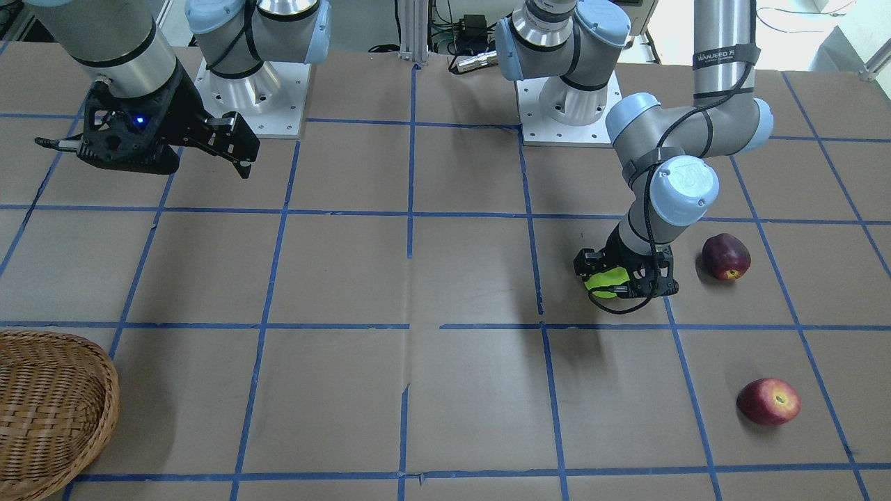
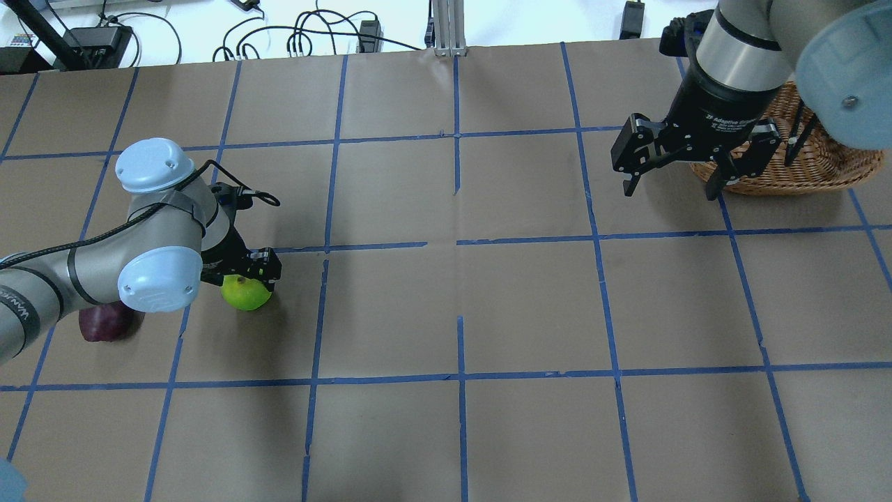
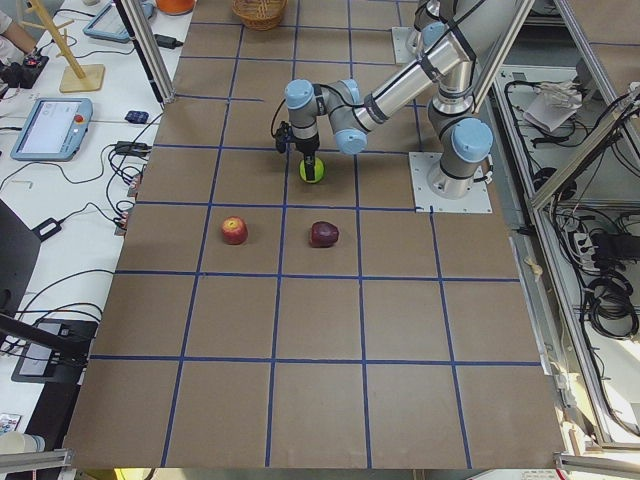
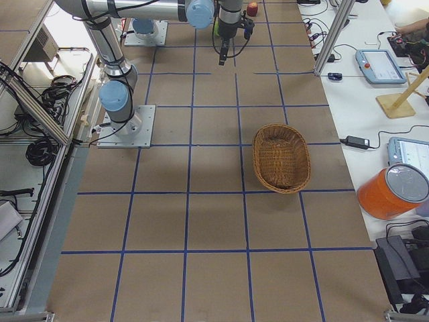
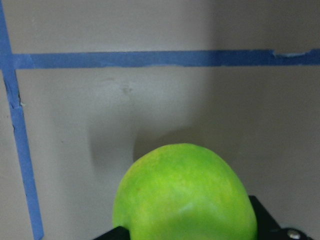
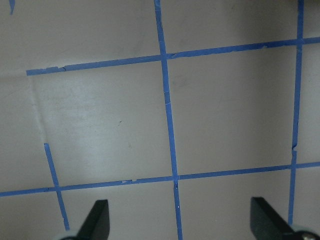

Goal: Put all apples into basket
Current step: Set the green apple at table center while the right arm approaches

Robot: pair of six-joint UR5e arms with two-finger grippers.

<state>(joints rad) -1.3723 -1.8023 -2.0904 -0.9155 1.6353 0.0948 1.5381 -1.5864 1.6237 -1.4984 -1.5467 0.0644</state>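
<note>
Matt paper, glossy fruit, rough wicker.
The surface [image 1: 452, 278] is covered in matt brown paper with blue tape [image 1: 411, 174]; the green apple [image 2: 245, 294] is smooth and glossy, the basket [image 1: 49, 410] coarsely woven, the arm tubes [image 1: 720, 35] brushed metal.

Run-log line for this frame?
left gripper: around green apple, grip unclear | right gripper: open, empty | maroon apple, red apple: table | basket: empty

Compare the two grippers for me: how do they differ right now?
The left gripper is down at the table; the right gripper hangs high above it. The left gripper's fingers hug the green apple; the right gripper's are spread wide on nothing. The left gripper is at the end away from the basket, the right gripper at the basket's end. Both are black two-finger grippers.
</note>
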